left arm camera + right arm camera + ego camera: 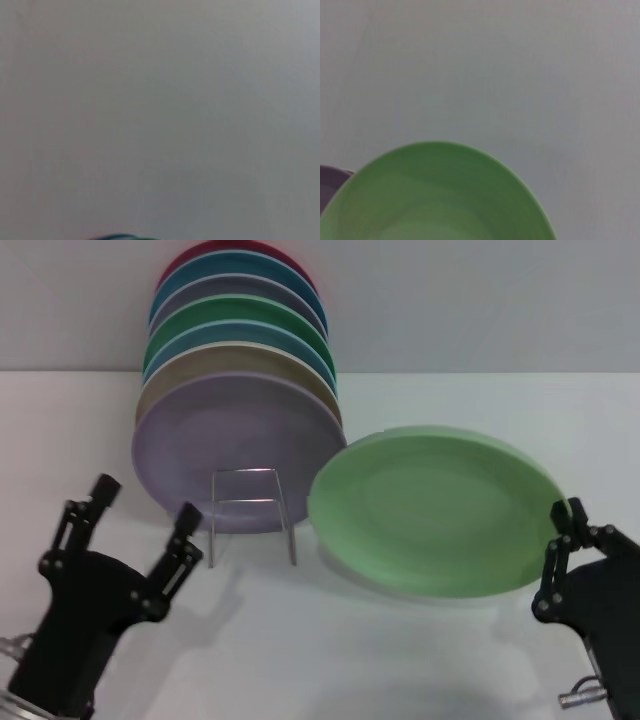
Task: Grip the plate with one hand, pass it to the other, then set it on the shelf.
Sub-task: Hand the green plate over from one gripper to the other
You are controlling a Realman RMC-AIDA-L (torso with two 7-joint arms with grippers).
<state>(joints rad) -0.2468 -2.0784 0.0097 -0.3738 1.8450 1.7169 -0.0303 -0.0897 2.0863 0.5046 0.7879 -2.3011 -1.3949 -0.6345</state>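
- White desk (400,660), plain wall behind; you'll find no readable writing.
- Your right end effector (566,540) pinches the plate (435,508), tilted just right of the shelf (250,512).
- Your left end effector (140,512) sits spread, left of the shelf.

I see a plain grey wall (480,300) behind my workspace. Below it lies a white tabletop (330,660), softly and evenly lit.

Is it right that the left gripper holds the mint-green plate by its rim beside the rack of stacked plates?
Not quite: the head view shows the right gripper on the rim of the mint-green plate, beside the wire rack of stacked plates. The left gripper is open and holds nothing.
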